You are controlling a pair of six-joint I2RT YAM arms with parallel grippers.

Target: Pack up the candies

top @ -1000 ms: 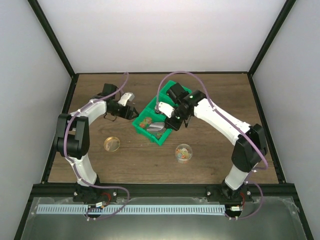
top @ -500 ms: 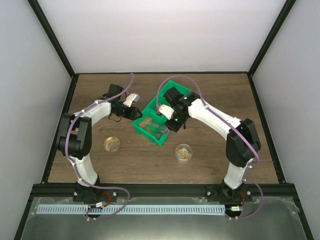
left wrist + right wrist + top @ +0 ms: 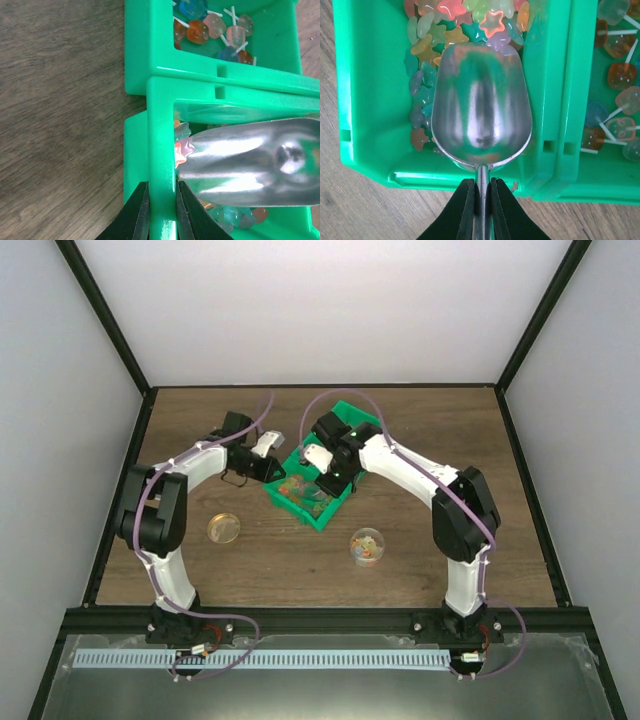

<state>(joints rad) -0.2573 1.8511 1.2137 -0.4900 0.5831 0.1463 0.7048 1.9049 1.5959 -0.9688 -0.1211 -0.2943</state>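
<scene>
Left gripper (image 3: pixel 161 200) clamps bin rim (image 3: pixel 161 130) — scoop (image 3: pixel 245 162) inside.

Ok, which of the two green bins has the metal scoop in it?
The bin of loose star candies, whose wall the left gripper pinches. The other bin holds lollipops, no scoop.

The scoop (image 3: pixel 480 117) is mirror-bright metal; the bin (image 3: pixel 367 100), glossy green plastic. The candies (image 3: pixel 492 22) at the scoop's 12 o'clock look translucent, smooth. The table (image 3: pixel 60 100) is matt grained wood.
</scene>
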